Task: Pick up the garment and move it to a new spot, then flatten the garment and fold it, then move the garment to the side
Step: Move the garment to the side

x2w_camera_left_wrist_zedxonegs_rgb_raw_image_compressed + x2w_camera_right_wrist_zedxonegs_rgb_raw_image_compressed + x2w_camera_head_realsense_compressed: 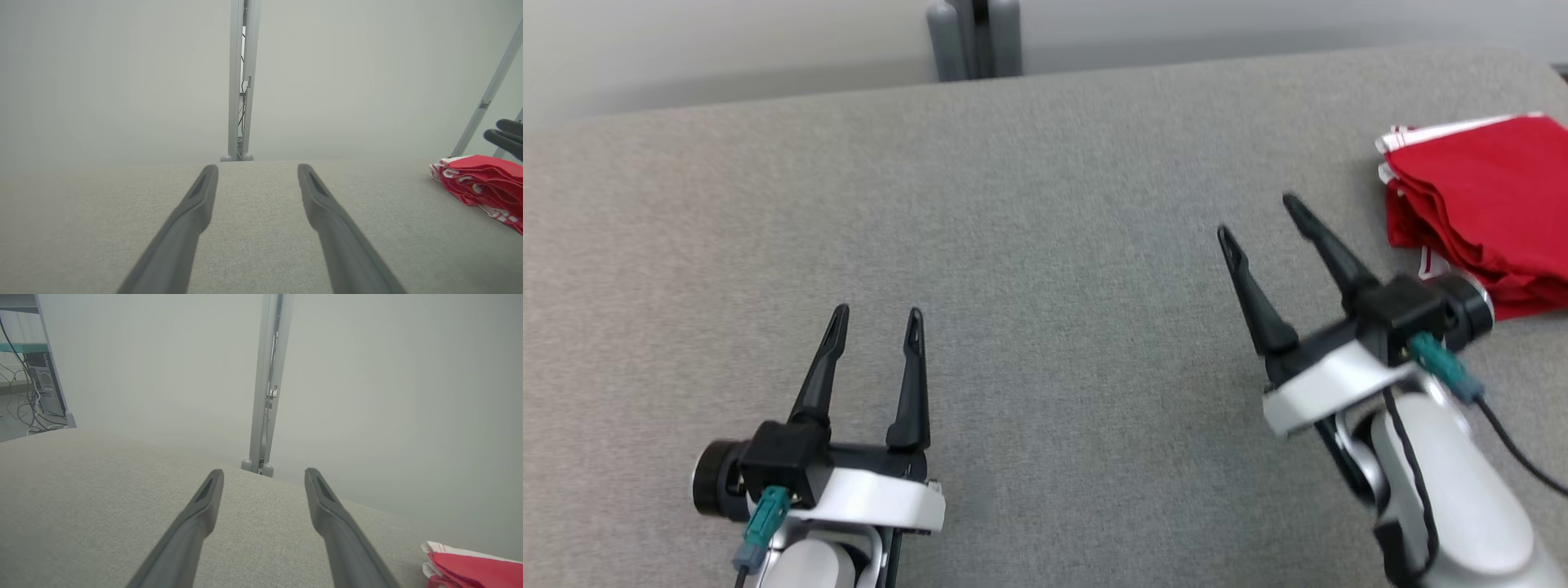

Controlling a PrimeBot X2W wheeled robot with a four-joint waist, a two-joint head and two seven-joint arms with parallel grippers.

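At two o'clock your folded red cloth garment (1494,188) looks limp; pinch its stacked edge; left gripper (877,312), right gripper (1257,216) released.

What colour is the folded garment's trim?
White stripes edging the red garment; clearest in the left wrist view.

Bench (1029,204): grey woven cloth, matt, finely rough. Garment (1486,196): red cloth, matt. Left end effector (876,314) and right end effector (1258,216): fingers (910,384) matt dark plastic, housings (874,498) smooth white plastic. Post (974,37): smooth grey metal.
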